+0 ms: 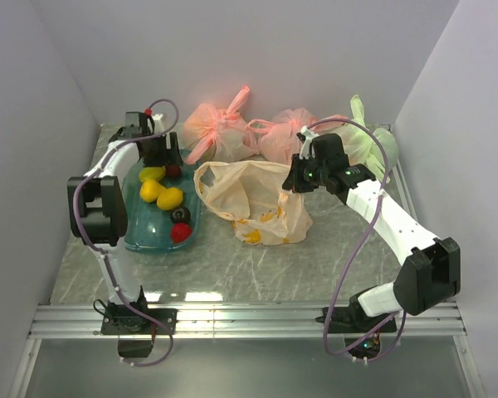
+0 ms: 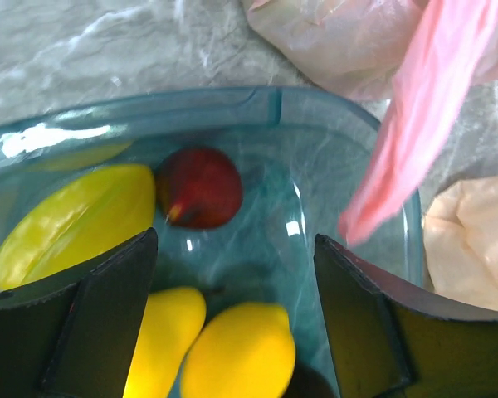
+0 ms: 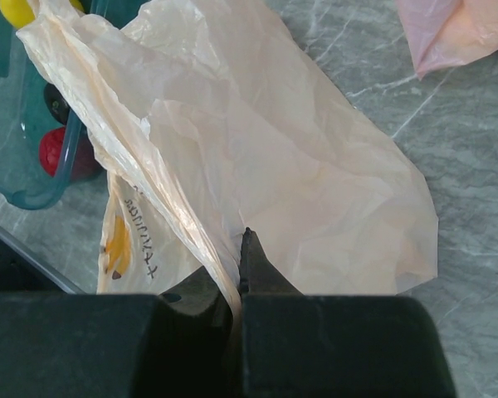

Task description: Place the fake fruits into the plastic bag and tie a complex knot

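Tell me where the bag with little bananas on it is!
In the top view the plastic bag lies mid-table, just right of the blue tub of fake fruits and in front of the pink knotted bags; the right gripper pinches its edge.

Over on my left, a clear teal tub (image 1: 139, 239) sits on the grey marbled table (image 1: 232, 269). Back by the wall I see a knotted pink bag (image 1: 216, 131), a second pink bag (image 1: 284, 134) beside it, then a light green bag (image 1: 367, 148) furthest right.
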Tool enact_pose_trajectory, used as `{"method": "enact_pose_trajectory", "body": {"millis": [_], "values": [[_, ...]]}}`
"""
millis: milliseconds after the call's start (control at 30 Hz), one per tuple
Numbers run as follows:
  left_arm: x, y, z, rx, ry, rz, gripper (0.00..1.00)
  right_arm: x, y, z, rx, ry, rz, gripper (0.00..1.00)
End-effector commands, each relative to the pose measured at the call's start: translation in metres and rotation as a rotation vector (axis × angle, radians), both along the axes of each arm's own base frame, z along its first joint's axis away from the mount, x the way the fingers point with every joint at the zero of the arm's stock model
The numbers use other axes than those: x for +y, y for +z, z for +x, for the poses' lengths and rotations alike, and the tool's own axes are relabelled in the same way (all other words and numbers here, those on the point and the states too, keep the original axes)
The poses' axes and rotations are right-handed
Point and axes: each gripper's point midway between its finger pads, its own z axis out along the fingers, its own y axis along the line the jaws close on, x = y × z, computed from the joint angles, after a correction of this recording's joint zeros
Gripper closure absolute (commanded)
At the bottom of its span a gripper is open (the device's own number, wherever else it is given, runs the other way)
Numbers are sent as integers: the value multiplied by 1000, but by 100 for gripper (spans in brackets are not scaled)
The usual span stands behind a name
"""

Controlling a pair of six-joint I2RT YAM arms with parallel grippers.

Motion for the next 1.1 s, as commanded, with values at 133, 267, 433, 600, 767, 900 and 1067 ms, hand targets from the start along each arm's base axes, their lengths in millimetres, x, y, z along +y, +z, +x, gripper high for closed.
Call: {"method": "enact_pose_trajectory", "body": {"millis": [133,267,433,600,767,900,1067], "values": [[-20,-20,30,-58,-32,85,20,3,26,6,-37,-34,55,100],[-19,-41,28,-36,-23,111,22,0,25,4,-41,-31,44,100],[-19,-57,26,-18,-22,127,25,0,24,3,-45,-29,43,100],[-21,-68,34,-9,-18,121,35,-1,18,2,-36,-29,35,100],[-31,-49,30,-10,-35,59,59,-5,14,5,-33,-58,16,100],[-50,34,2,-136,-101,-59,64,-8,3,6,0,-98,20,100],[-89,123,-59,-267,-284,-231,68,-2,7,2,17,-85,65,100]]}}
